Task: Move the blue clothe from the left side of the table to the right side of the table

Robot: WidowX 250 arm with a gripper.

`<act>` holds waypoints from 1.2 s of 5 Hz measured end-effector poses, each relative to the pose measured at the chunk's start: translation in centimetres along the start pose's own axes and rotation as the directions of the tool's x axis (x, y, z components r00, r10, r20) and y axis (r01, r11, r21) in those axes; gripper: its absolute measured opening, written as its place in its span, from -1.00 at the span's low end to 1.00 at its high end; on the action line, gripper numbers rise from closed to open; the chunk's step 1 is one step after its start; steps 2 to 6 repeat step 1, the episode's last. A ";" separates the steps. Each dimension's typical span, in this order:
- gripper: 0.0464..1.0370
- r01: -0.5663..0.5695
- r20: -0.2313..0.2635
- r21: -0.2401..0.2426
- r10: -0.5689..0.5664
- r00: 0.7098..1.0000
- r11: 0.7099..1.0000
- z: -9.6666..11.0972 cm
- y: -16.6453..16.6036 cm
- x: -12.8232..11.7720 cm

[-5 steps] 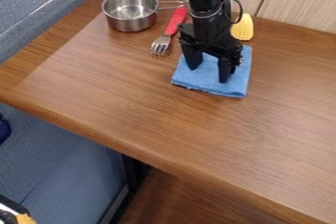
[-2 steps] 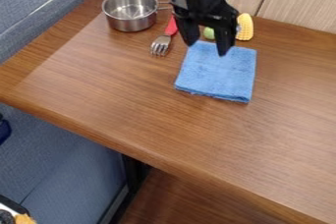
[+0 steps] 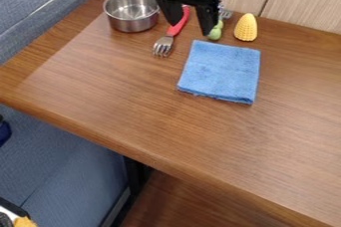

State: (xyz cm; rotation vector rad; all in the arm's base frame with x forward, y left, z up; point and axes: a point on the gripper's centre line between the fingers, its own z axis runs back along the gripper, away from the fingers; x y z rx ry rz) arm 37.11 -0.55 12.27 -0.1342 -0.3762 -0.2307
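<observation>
Stainless-steel round pot (image 3: 133, 24) sits far left on the brown wooden table (image 3: 100, 89); bare metal bottom visible inside. Red-handled metal fork (image 3: 164, 45) lies just right of it, tines toward the near side. Green rounded toy (image 3: 215, 32) and upright yellow corn-shaped toy (image 3: 246, 28) are at the far side, right of the fork. Small metal piece (image 3: 225, 13) behind the green toy, too little showing to identify. Black two-finger gripper (image 3: 191, 28) hangs above the far side, partly blocking the view of the fork handle and green toy. Fingers well spread, holding nothing. Folded blue cloth (image 3: 220, 74) lies flat, right of the fork, on the near side of both toys.
</observation>
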 end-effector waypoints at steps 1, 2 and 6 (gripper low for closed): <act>0.92 0.000 -0.001 -0.001 0.000 1.000 1.000 0.0 0.0 0.0; 0.92 0.000 -0.001 -0.001 0.000 1.000 1.000 0.0 0.0 0.0; 0.92 0.000 -0.001 -0.001 0.000 1.000 1.000 0.0 0.0 0.0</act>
